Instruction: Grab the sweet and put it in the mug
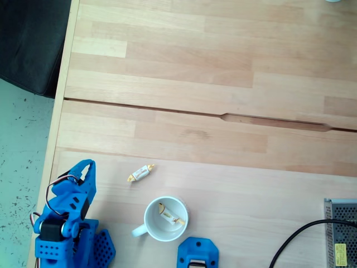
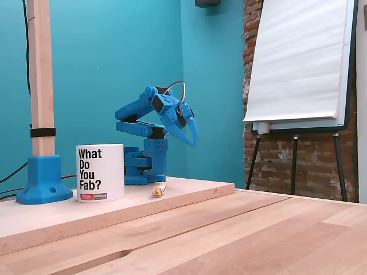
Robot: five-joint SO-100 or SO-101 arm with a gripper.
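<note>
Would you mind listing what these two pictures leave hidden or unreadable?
- Mug interior: its wall hides it in a fixed view, so the sweet inside shows from above alone.
- Gripper: open or shut is unclear in a fixed view, seen side-on; from above, the arm is cut by the bottom edge.
- Sweet on the table: wrapper print too small.

"What Do You Fab?" was printed in black on the white mug [image 2: 100, 180], left of centre; a small red label below it could not be read.
</note>
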